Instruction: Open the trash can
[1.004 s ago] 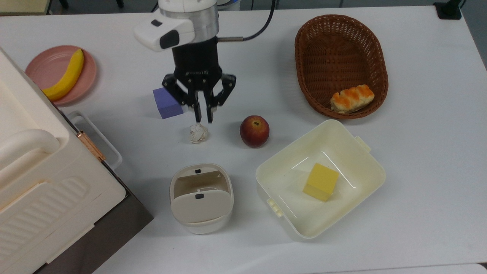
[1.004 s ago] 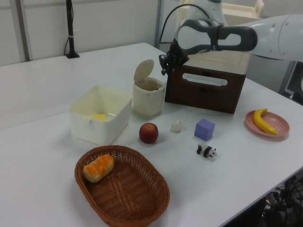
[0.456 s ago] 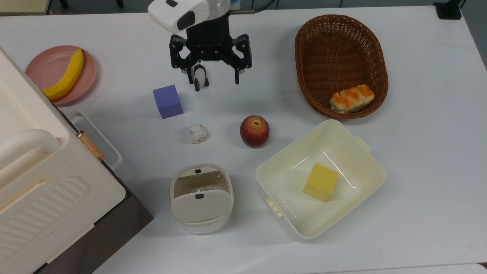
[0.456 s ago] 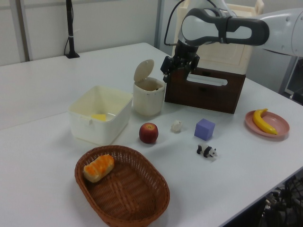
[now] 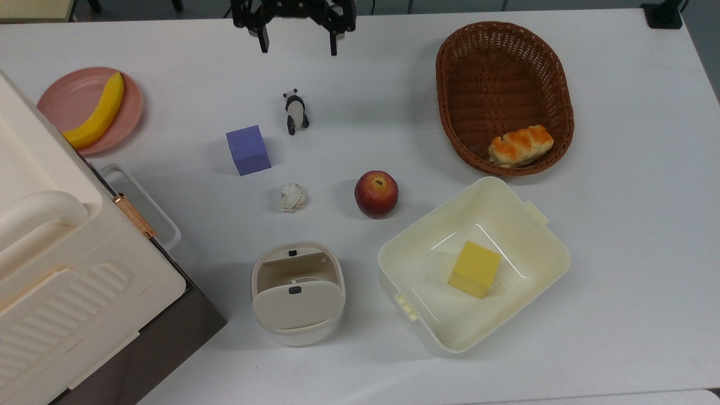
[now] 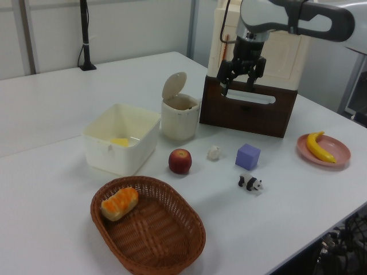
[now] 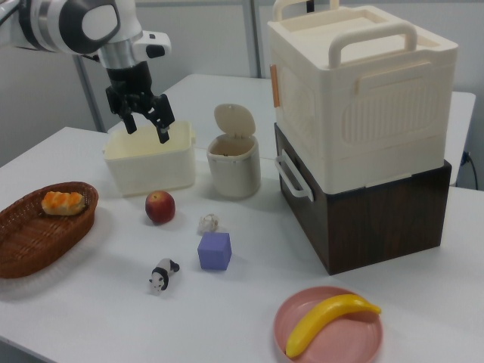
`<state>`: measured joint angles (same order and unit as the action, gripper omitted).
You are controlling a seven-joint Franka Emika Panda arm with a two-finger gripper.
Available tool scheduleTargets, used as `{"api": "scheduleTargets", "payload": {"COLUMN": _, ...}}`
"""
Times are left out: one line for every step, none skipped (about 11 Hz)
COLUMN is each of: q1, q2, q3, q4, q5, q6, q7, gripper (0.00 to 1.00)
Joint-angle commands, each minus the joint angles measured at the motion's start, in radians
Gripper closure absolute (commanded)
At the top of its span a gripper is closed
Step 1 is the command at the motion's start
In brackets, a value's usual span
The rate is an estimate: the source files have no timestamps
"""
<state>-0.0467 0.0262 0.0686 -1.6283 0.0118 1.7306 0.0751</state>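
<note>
Jaws (image 5: 296, 44) spread wide and empty, raised off the table; trash can (image 5: 297, 292) sits well apart, past the panda (image 5: 295, 111), lid already tipped up (light stiff plastic, probably button-released rather than gripped).

Lab, white table (image 5: 619, 225), robot arm (image 6: 298, 14), test props

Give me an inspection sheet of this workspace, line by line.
Surface: white table, dry.
Job's things: bin, lid flipped up.
Clutter: apple, paper ball, purple cube, panda, tub holding yellow block, basket with bread, banana on plate, big box.
Grippers: tool open, empty, raised.
Cables: black cable on the arm.
Surroundings: black stand.
</note>
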Motion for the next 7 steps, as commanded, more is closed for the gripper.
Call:
{"api": "scheduleTargets", "payload": {"q1": 0.033, "q2": -0.032, "q3": -0.018, "q4": -0.024, "q5": 0.003, "q6": -0.002, "q7": 0.113, "gripper": 0.00}}
{"api": "scheduleTargets", "payload": {"q1": 0.033, "q2": -0.034, "q3": -0.026, "q4": -0.025, "q5": 0.005, "q6": -0.002, "q7": 0.098, "gripper": 0.00}}
{"api": "scheduleTargets", "payload": {"q1": 0.033, "q2": -0.032, "q3": -0.036, "q4": -0.024, "q5": 0.007, "q6": 0.003, "q7": 0.095, "gripper": 0.00}}
{"api": "scheduleTargets", "payload": {"q1": 0.033, "q2": -0.029, "q3": -0.039, "q4": -0.025, "q5": 0.007, "q6": 0.007, "q7": 0.056, "gripper": 0.00}}
{"api": "scheduleTargets", "payload": {"q1": 0.031, "q2": -0.029, "q3": -0.039, "q4": -0.025, "q5": 0.011, "q6": 0.013, "q7": 0.048, "gripper": 0.00}}
{"api": "scheduleTargets", "payload": {"q1": 0.031, "q2": -0.031, "q3": -0.043, "q4": -0.025, "q5": 0.011, "q6": 0.012, "q7": 0.045, "gripper": 0.00}}
{"api": "scheduleTargets", "payload": {"q1": 0.033, "q2": -0.031, "q3": -0.043, "q4": -0.025, "q5": 0.011, "q6": 0.012, "q7": 0.043, "gripper": 0.00}}
